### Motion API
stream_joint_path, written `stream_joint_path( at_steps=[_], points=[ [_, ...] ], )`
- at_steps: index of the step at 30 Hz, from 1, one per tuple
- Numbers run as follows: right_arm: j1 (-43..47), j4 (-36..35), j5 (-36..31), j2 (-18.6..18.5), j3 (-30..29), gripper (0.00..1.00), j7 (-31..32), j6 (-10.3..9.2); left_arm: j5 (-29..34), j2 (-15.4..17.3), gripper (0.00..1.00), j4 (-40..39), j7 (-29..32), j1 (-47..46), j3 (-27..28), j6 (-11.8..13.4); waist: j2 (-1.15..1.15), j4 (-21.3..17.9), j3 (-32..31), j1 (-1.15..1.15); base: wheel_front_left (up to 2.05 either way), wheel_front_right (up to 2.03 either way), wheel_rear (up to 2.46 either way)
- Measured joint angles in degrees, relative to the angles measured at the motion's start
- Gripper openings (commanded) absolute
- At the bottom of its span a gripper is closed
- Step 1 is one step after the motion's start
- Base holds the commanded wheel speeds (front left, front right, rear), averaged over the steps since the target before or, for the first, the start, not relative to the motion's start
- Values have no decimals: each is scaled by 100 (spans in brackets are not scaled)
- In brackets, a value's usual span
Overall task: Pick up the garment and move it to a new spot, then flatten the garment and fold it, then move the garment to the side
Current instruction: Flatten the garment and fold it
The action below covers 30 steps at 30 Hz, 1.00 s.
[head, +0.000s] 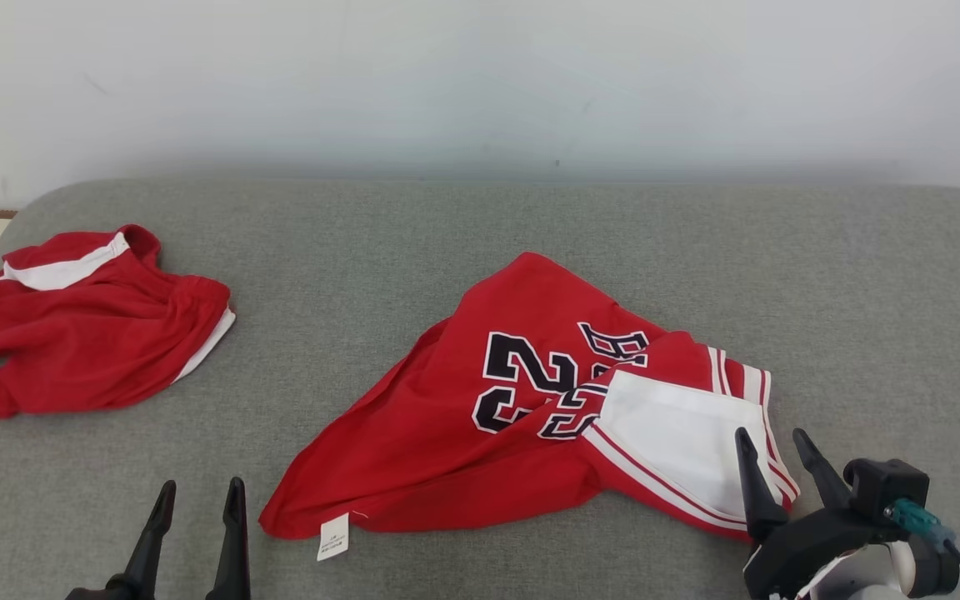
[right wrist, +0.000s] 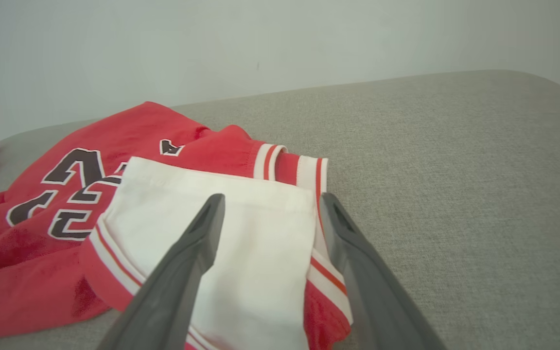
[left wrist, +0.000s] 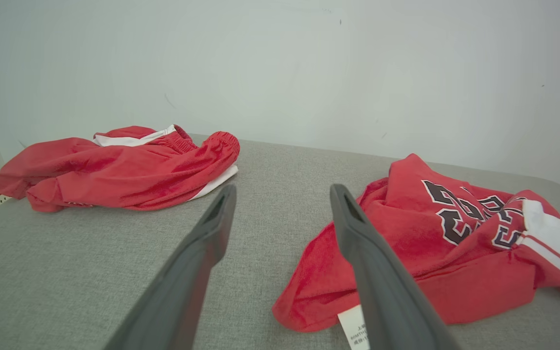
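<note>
Over the grey cushion [head: 530, 217], left tool [head: 202, 483] hangs beside the jersey [head: 447, 433], right tool [head: 770, 433] at its white edge, both released.

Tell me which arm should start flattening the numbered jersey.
Right, probably: its open jaws hang over the white panel folded across the jersey, the part needing spreading. The left jaws stand open beside the hem corner, over bare cushion.

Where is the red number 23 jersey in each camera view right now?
Head view: the red jersey lies from centre to lower right.
Left wrist view: it fills the right half.
Right wrist view: it covers the left and lower centre.
Shared landmark: the black 23 numerals on its chest.
</note>
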Motion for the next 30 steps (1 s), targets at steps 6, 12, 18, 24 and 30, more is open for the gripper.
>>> stream_joint_path(
  at_steps=[6,12,18,24,30],
  points=[
    [-404,605,9,-82,-246,100,270,0,96,-131,100,54,0,2,98,-160,0,116,35,0,0,0,0],
    [-823,1295,107,-134,-277,100,365,0,182,-225,100,100,0,1,197,-280,0,219,96,0,0,0,0],
    [-1202,2028,277,-147,-229,100,371,0,288,-314,100,152,0,-4,269,-397,0,309,140,0,0,0,0],
    [-1452,2403,371,-174,-37,0,63,0,343,-377,100,186,-1,-8,377,-477,0,359,174,0,0,0,0],
    [-1571,2251,716,-178,303,0,-393,0,389,-447,100,210,-1,2,509,-498,0,268,168,0,0,0,0]
  ],
)
